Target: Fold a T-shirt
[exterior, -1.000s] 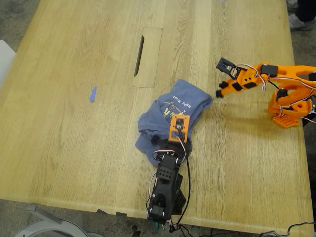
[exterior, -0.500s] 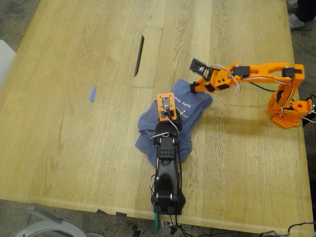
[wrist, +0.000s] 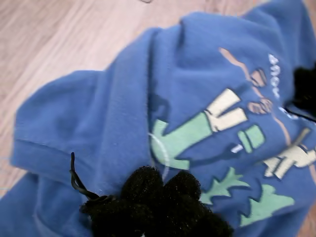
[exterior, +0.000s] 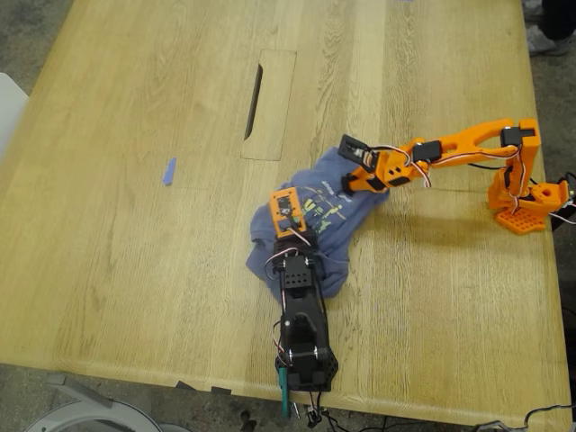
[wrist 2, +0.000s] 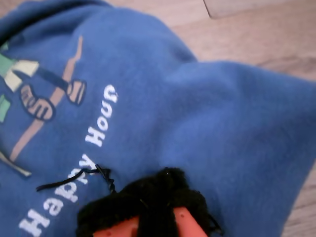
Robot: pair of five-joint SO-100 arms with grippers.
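Exterior view: one T-shirt (exterior: 310, 236), two arms, one scrap of blue tape (exterior: 168, 171)
The slate-blue T-shirt lies bunched mid-bench (exterior: 135, 261), print up. My first gripper (wrist: 163, 207) and my second gripper (wrist 2: 148, 212) each hang close over the cloth; whether either one's fingers are released or clenched, I cannot tell. The tape lies well apart toward the exterior view's left

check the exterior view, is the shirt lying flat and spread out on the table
No, the shirt sits bunched in a crumpled heap on the table, with both arms reaching onto it.
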